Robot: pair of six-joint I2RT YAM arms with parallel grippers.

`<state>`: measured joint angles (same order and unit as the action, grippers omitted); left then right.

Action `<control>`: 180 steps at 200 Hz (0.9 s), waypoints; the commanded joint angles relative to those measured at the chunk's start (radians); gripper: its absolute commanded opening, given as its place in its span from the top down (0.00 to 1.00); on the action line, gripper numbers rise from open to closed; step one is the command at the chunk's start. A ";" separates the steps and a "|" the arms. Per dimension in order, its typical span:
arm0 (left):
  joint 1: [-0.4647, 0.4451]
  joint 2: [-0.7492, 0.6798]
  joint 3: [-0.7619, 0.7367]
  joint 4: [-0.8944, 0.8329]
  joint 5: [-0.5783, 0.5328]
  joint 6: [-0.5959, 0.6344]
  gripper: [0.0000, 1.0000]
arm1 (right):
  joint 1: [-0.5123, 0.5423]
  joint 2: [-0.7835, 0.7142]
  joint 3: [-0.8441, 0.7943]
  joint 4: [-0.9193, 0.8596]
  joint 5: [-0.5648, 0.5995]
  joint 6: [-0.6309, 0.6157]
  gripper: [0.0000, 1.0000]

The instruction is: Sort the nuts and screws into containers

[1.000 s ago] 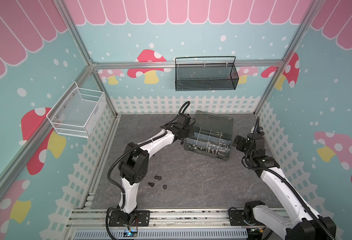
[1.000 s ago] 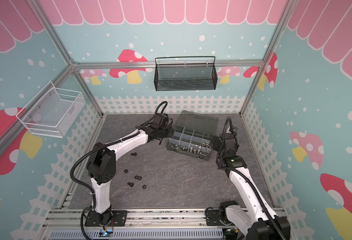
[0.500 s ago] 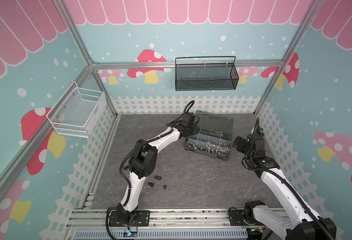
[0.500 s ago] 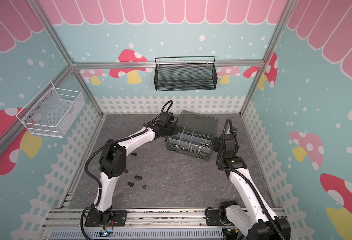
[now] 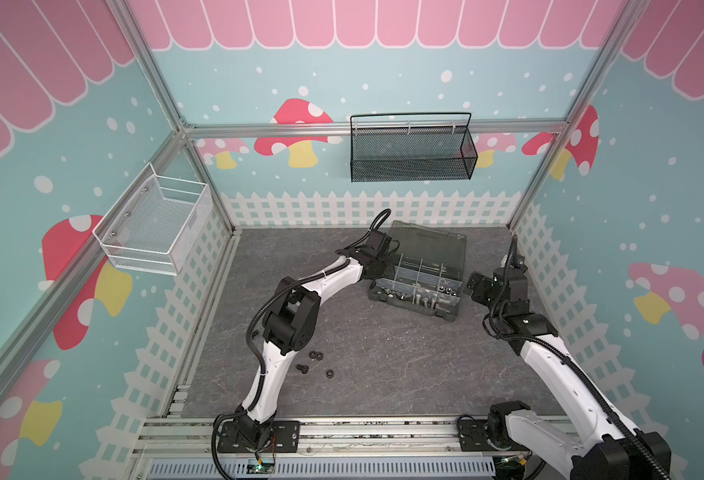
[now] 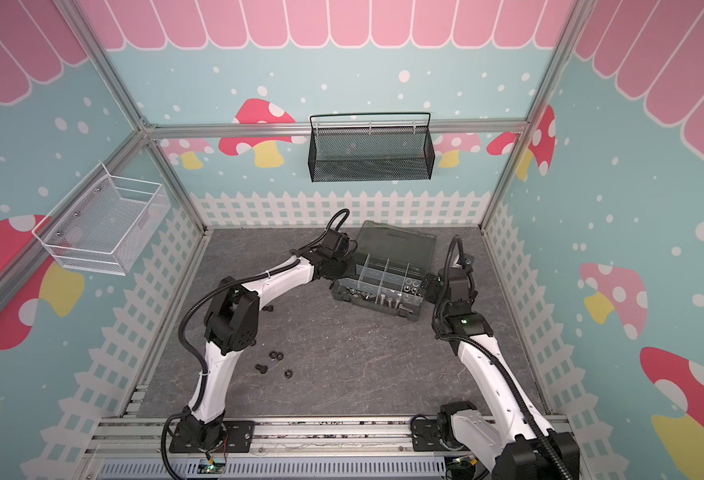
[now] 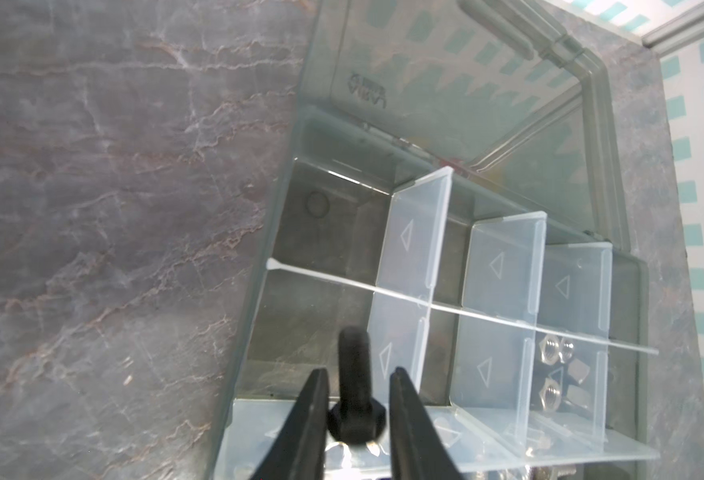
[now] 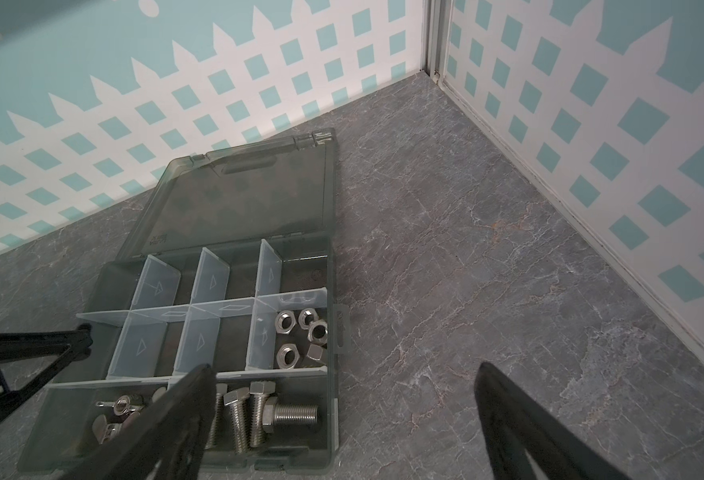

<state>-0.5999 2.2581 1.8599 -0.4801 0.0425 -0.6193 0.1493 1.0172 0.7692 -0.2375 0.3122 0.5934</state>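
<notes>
In both top views a dark grey plastic organizer box (image 5: 414, 304), lid open, lies near the back edge of the grey stone-look counter (image 5: 383, 353). Black hex nuts (image 5: 330, 373) and a short black screw (image 5: 302, 368) lie toward its front-left corner.

In the left wrist view the left claw (image 7: 358, 370), jaws parted, flanks another black hex-head screw (image 7: 354, 353) over an end compartment. Whether it grips I cannot tell.

In the right wrist view the right claw (image 8: 344, 366) gapes wide beside the box, where silver nuts (image 8: 302, 336) and silver bolts (image 8: 254, 411) sit in separate compartments.
</notes>
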 commanded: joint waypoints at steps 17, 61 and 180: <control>-0.012 0.024 0.077 -0.025 -0.017 0.009 0.65 | -0.005 0.007 -0.011 0.016 -0.013 0.011 0.02; -0.014 -0.073 0.037 -0.029 -0.020 0.020 0.64 | -0.004 0.006 -0.004 0.016 -0.026 -0.001 0.02; 0.160 -0.809 -0.846 -0.030 -0.309 -0.174 0.25 | -0.004 0.070 0.007 0.056 -0.118 -0.034 0.02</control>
<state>-0.4896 1.5280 1.1385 -0.4896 -0.1696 -0.6838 0.1493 1.0695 0.7692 -0.2153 0.2260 0.5625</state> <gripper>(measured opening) 0.709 0.981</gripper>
